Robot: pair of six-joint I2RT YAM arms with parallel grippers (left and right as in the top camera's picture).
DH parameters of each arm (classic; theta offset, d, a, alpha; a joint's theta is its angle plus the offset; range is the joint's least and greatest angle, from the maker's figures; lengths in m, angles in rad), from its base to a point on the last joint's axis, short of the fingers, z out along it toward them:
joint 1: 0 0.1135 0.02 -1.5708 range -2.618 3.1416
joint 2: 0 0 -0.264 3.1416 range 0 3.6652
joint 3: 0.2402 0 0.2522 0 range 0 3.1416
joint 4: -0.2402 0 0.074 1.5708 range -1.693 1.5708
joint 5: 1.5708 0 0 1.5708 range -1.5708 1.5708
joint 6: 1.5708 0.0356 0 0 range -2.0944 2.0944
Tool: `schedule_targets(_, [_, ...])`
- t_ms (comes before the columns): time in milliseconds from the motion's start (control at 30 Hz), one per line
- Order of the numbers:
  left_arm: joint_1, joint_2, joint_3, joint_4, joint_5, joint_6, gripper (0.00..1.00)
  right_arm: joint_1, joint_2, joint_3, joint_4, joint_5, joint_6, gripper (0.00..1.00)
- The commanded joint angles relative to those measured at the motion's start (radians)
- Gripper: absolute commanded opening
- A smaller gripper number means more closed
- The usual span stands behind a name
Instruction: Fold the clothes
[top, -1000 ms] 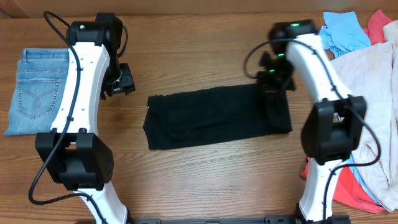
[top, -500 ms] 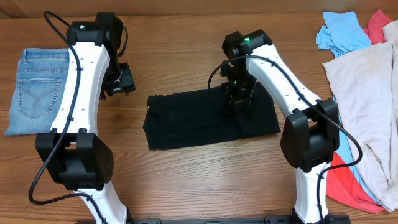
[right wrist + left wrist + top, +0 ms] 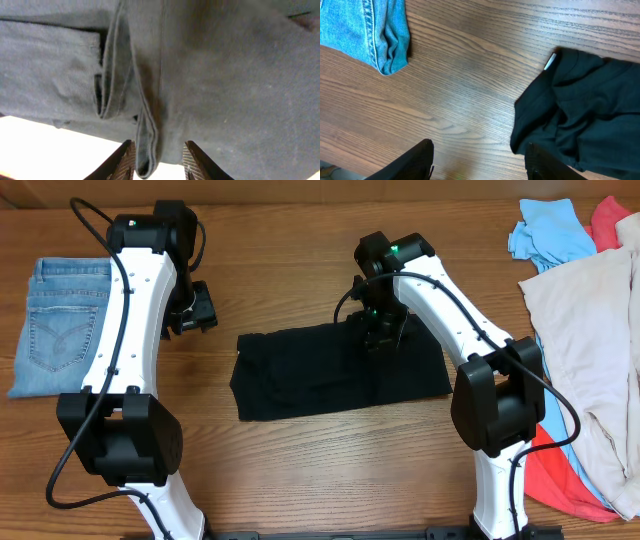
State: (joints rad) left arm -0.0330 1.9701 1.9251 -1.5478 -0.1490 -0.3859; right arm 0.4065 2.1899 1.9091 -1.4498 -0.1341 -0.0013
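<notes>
The right tool [image 3: 157, 162] has its fingers [image 3: 122, 160] a little apart, right over the black T-shirt [image 3: 225, 75], a fold of it between them. The shirt lies folded in the middle of the surface [image 3: 300, 260]. The left tool [image 3: 480, 165] is apart too, empty, near the shirt's left end

Black T-shirt [image 3: 310, 375] folded flat; pile [image 3: 590, 330] right

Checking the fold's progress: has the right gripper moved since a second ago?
Yes. The right gripper has moved left, from the black T-shirt's right end toward its middle, closer to the folded jeans.
</notes>
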Motion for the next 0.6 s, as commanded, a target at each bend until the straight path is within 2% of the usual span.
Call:
schedule_targets(0, [-0.006,-0.002,0.008,0.0,0.012,0.02,0.63,-0.004,-0.02,-0.006,0.003,0.041,-0.005,0.35])
schedule_targets(433, [-0.007,-0.002,0.008,-0.026,0.017,0.02,0.66,-0.003,-0.02,-0.006,0.016,0.032,-0.002,0.36])
schedule_targets(567, [-0.007,-0.002,-0.008,-0.017,0.144,0.072,0.68,-0.004,-0.02,-0.006,0.013,0.041,0.0,0.4])
